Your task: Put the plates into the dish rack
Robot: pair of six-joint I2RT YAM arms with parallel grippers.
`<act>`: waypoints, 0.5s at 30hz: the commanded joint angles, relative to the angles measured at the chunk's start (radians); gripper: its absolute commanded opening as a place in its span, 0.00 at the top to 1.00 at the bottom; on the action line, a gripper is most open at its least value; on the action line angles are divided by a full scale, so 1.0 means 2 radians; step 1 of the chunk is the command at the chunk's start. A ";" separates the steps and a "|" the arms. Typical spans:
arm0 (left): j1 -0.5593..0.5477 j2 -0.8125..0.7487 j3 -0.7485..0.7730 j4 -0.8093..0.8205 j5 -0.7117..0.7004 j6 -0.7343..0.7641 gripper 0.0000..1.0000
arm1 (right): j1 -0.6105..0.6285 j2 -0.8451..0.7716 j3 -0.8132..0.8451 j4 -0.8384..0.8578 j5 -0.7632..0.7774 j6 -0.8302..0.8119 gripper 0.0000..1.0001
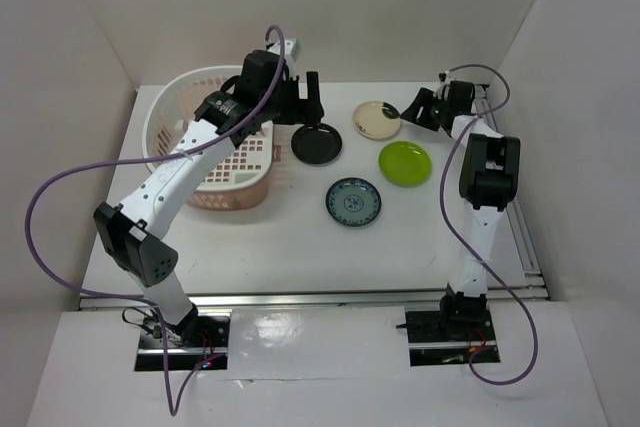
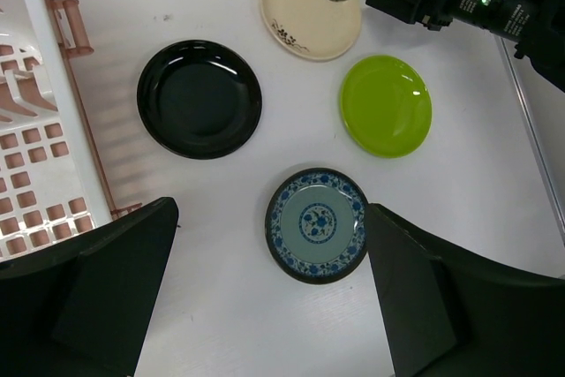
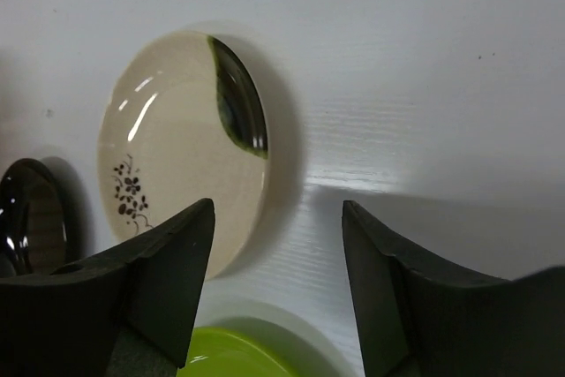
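Four plates, and all four are sitting flat on the white table [image 1: 290, 247], none in the rack. One of each: a glossy black plate [image 1: 317, 143], a cream plate [image 1: 377, 118] with a dark patch on its rim and a little flower sprig, a lime green plate [image 1: 405, 163], and a blue-white patterned plate [image 1: 353, 201]. They make a loose cluster in the middle-right of the table, and no two touch. The black one is closest to the rack, just off its right side. The cream one is at the far end, the green one sits to the right, just beside the cream, and the blue-white one is nearest the arm bases.

One dish rack [image 1: 185, 117], white lattice basket on a pinkish base tray, parked on the left half of the table. The overhead view shows no plate inside it, though the left arm crosses over part of it.

Two arms, one pincer each. The left gripper [image 2: 274, 306] hangs above the plates with its jaws spread wide and nothing between them. In its wrist view the blue-white plate shows on the table down in the gap.

The right gripper [image 3: 278, 245] is down low at the cream plate's dark-patch side. Its jaws are apart with a clear gap, and the plate's rim sits right by the left finger [image 3: 168, 271]. It isn't pinching the plate that anyone can see, and whether that finger touches the rim can't be told.
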 commanded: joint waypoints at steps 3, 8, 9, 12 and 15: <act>-0.008 -0.021 -0.010 0.001 -0.006 0.014 0.00 | 0.001 0.029 0.051 -0.018 -0.028 -0.011 0.35; -0.017 -0.021 -0.020 0.001 0.003 0.014 0.00 | 0.006 0.044 0.061 -0.018 -0.040 -0.011 0.35; -0.017 -0.021 -0.025 0.001 0.003 0.014 0.00 | 0.006 0.044 0.061 -0.024 -0.041 -0.011 0.35; -0.026 -0.016 -0.025 0.001 0.003 0.014 0.00 | 0.011 0.067 0.078 -0.030 -0.052 -0.011 0.40; -0.031 -0.011 -0.025 0.001 0.003 0.014 0.00 | 0.011 0.078 0.083 -0.025 -0.063 0.002 0.43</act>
